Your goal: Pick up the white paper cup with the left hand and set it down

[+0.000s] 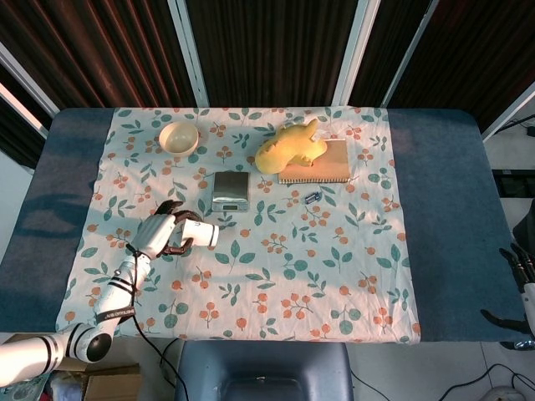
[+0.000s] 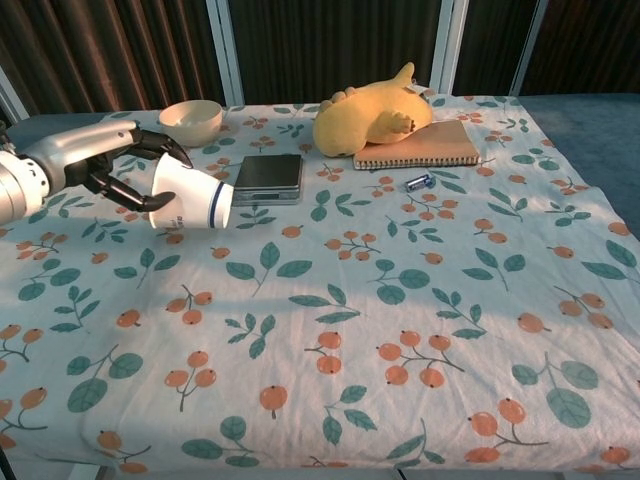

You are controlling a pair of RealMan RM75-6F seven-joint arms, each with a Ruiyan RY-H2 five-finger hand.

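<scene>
On the left side of the counter [image 1: 435, 209], over the leaf-and-berry cloth [image 1: 292, 276], the left hand [image 1: 159, 234] grips the white paper cup [image 1: 203, 235], which lies tipped on its side with its base pointing toward the middle of the cloth. From the head view the cup looks small and partly covered by the dark fingers [image 1: 174, 207], and whether it rests on the cloth or is lifted clear cannot be told there; the chest view shows it more plainly, the cup [image 2: 195, 200] sticking out sideways from the hand [image 2: 130, 170], a dark band near its base, fingers [image 2: 160, 145] curled over its top and under its rim end. Only the head view shows the right hand [image 1: 522, 280], low at the right edge beside the counter, too little of it visible to tell whether its fingers are spread or closed. Just beyond the cup sits a small scale [image 2: 268, 175], and further back on the left a bowl [image 2: 191, 121]. A yellow stuffed toy [image 2: 372, 118] lies across a notebook [image 2: 425, 147] at the rear, with a small battery [image 2: 418, 182] just in front of the notebook.
</scene>
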